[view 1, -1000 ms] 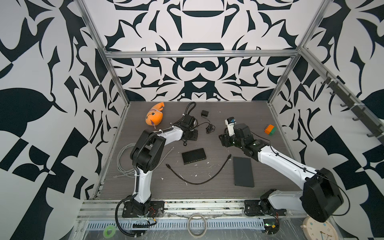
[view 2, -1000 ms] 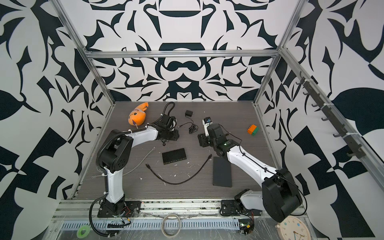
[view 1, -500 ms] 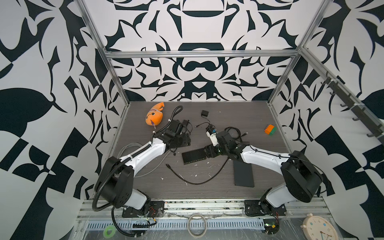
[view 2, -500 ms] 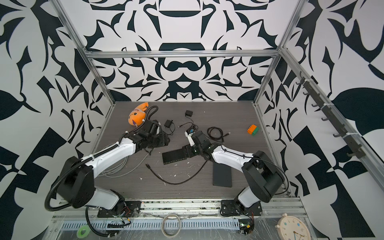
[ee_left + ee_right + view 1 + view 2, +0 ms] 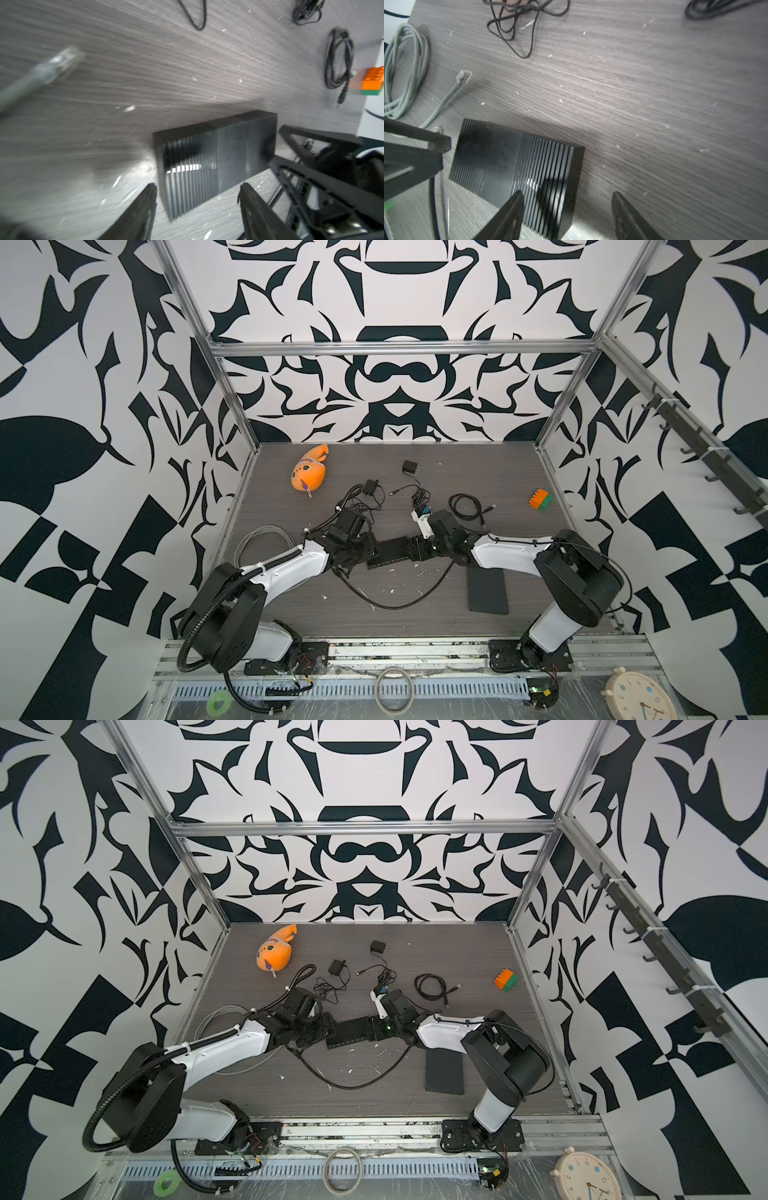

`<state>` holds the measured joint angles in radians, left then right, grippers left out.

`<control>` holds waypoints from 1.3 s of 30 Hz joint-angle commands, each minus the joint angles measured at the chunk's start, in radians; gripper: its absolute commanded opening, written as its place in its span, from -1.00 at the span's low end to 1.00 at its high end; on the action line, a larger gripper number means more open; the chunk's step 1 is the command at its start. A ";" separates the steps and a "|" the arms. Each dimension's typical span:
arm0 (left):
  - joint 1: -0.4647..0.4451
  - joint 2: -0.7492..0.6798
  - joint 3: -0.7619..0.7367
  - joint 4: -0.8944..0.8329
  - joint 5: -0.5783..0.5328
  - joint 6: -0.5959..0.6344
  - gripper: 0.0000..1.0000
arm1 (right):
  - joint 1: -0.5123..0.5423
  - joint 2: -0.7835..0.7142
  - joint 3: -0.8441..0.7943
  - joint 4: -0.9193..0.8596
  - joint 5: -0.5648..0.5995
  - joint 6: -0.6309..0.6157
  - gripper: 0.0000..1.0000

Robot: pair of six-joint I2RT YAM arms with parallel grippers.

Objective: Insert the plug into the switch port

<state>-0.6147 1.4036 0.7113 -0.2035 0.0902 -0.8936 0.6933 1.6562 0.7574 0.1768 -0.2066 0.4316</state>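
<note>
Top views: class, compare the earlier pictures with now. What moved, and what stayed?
Both arms swung from farther back on the table down to the switch. The left tool now hangs open at its left end, and the right tool open at its right end. Neither holds anything. The switch, orange toy and black pad stayed put.

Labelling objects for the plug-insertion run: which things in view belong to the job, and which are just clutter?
For the job:
- switch
- grey cable with its clear plug
- left pincer and right pincer, both open, one at each end of the switch

Lying about:
- orange plush fish
- toy bricks
- power adapters
- coiled black cable
- flat black pad
</note>
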 commanded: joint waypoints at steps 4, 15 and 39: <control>0.000 0.048 -0.010 0.079 0.039 -0.047 0.32 | 0.005 -0.018 -0.012 0.066 -0.022 0.039 0.36; 0.028 0.091 0.039 0.088 -0.002 -0.033 0.30 | 0.077 0.039 0.029 0.073 -0.067 0.065 0.21; 0.187 0.353 0.558 -0.034 -0.143 0.383 0.10 | -0.017 -0.163 0.098 -0.238 0.078 -0.056 0.41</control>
<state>-0.4183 1.6375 1.1801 -0.2714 -0.1078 -0.5758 0.6991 1.4956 0.8459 -0.0090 -0.1574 0.4038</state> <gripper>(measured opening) 0.554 0.707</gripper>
